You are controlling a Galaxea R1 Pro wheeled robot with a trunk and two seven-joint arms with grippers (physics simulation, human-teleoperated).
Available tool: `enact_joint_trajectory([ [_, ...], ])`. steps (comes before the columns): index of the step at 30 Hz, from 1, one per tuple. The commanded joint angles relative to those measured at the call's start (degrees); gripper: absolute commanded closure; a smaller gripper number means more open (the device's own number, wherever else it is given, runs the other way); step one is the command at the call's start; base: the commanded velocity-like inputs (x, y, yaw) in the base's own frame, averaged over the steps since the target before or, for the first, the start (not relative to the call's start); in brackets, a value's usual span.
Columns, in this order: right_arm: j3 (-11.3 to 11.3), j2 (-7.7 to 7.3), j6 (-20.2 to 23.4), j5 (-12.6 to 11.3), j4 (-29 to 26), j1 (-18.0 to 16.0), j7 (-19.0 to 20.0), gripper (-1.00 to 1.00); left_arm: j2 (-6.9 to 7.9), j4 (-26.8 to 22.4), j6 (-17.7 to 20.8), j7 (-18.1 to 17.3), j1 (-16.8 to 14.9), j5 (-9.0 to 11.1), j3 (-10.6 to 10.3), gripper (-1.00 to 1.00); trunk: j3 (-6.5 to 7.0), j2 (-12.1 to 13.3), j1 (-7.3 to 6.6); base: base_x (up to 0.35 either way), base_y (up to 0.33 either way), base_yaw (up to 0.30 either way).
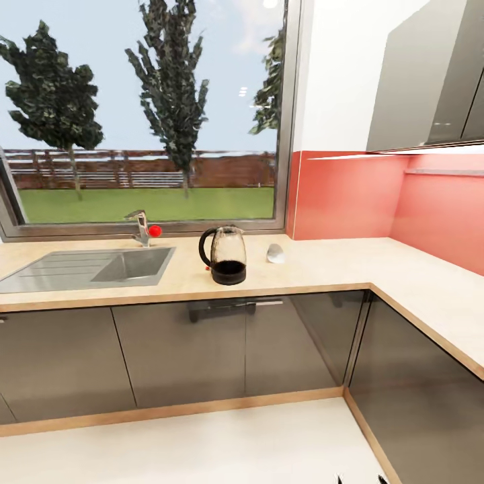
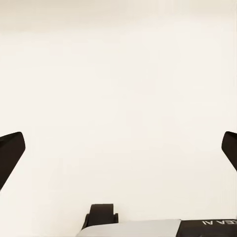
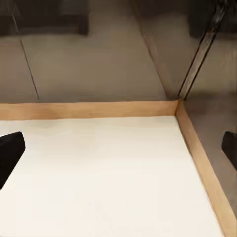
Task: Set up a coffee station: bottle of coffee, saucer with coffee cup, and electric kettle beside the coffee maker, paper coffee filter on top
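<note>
A glass electric kettle (image 1: 224,255) with a black base and handle stands upright on the beige countertop (image 1: 323,265), just right of the sink. A small white object (image 1: 275,253), possibly the paper coffee filter, lies on the counter to the kettle's right. My left gripper (image 2: 118,154) is open over pale floor, its dark fingertips (image 2: 10,155) far apart with nothing between them. My right gripper (image 3: 118,150) is open too, low above the floor near the corner of the cabinet plinth (image 3: 185,111). The coffee maker, coffee bottle, saucer and cup are out of view.
A steel sink (image 1: 101,267) with a tap (image 1: 141,225) sits under a large window. The counter turns an L-corner along the right (image 1: 437,302), with a red backsplash and grey wall cabinets (image 1: 430,74) above. Grey base cabinets (image 1: 181,356) face pale floor.
</note>
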Motion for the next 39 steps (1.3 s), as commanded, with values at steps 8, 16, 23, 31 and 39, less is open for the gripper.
enact_joint_trajectory([
  [8,-0.15,0.34,24.75,-0.16,-37.69,2.95,-0.08,-1.00,-0.07,0.01,-0.07,-0.04,0.02,0.06,-0.12,-1.00,-0.03,-0.02,0.00,0.000,0.000,0.000],
  [16,-0.14,0.86,31.80,-0.19,-40.83,-7.36,-0.08,-1.00,-0.26,-0.27,-0.04,0.01,0.02,0.17,-0.37,-1.00,-0.03,-0.02,0.00,0.000,0.000,0.000],
  [23,-0.13,1.47,39.79,-0.19,-41.20,-20.14,-0.08,-1.00,-0.31,-0.68,0.01,0.04,0.02,0.25,-0.45,-1.00,-0.03,-0.02,0.00,0.000,0.000,0.000],
  [31,0.05,5.09,45.60,-0.18,-41.07,-33.18,-0.28,-1.00,-0.31,-0.74,0.03,0.06,0.02,0.27,-0.19,-1.00,-0.03,-0.02,0.00,0.000,0.000,0.000],
  [39,0.96,9.00,47.14,-0.10,-31.54,-44.38,-1.31,-1.00,-0.24,-0.68,0.03,0.08,0.02,0.28,3.24,-1.00,-0.03,-0.02,0.00,0.000,0.000,0.000],
])
